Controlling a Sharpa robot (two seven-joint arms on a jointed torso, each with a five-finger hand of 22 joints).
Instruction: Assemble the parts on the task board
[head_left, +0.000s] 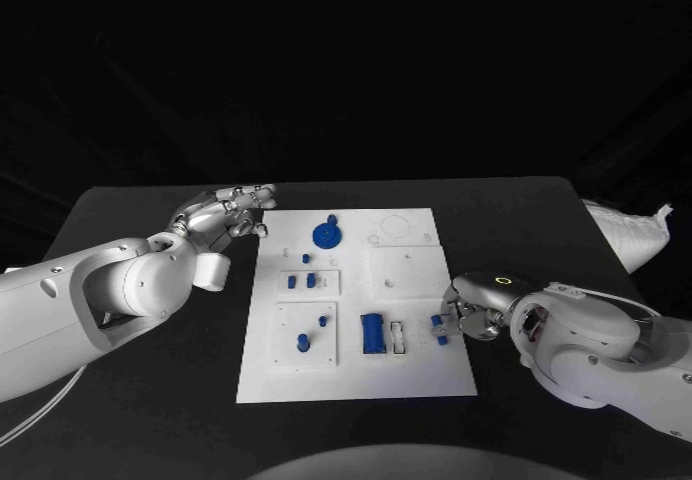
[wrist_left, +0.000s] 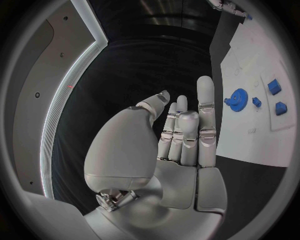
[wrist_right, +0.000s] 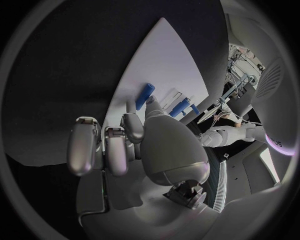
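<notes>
The white task board (head_left: 421, 375) lies mid-table. It carries a blue gear (head_left: 329, 235), a long blue block (head_left: 372, 332) and several small blue parts, among them a peg (head_left: 437, 322) near its right edge. My right hand (head_left: 470, 314) sits at that right edge with its fingertips against the peg. In the right wrist view the thumb and a finger (wrist_right: 130, 124) close around the lower end of the peg (wrist_right: 145, 93), and I cannot tell whether they grip it. My left hand (head_left: 224, 213) hovers off the board's far left corner, fingers (wrist_left: 205, 107) stretched out, holding nothing. The left wrist view shows the gear (wrist_left: 238, 99) beyond that hand.
The black table (head_left: 159, 400) surrounds the board. Small blue parts (head_left: 300, 282) stand in the raised plate on the board's left half, and two more (head_left: 303, 342) lie in the plate below it. A white bag-like object (head_left: 632, 235) lies at the table's far right edge.
</notes>
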